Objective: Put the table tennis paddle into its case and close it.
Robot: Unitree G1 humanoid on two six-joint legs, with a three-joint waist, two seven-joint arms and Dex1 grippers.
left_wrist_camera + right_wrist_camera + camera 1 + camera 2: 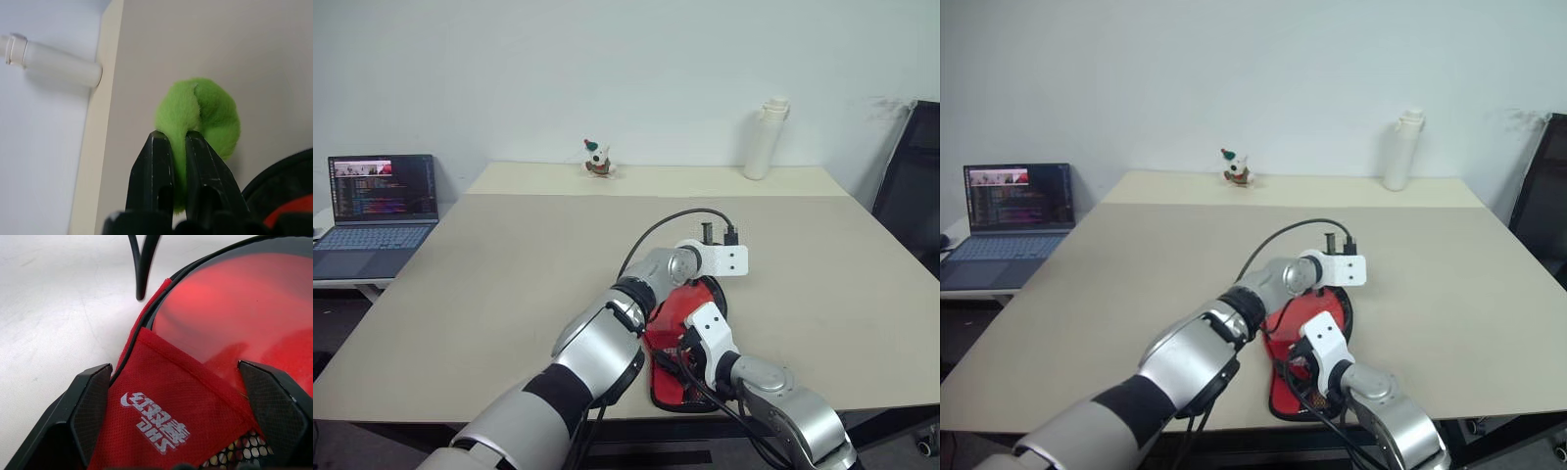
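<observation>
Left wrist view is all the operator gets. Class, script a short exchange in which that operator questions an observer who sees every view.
Operator: My left end effector is pinching the green pull tag. What is the other arm doing?
Observer: The right end effector is open, one finger on each side of the case at its red logo panel.
Operator: Is the paddle inside?
Observer: The table tennis paddle shows its glossy red face inside the case's rim, just past that panel.
</observation>
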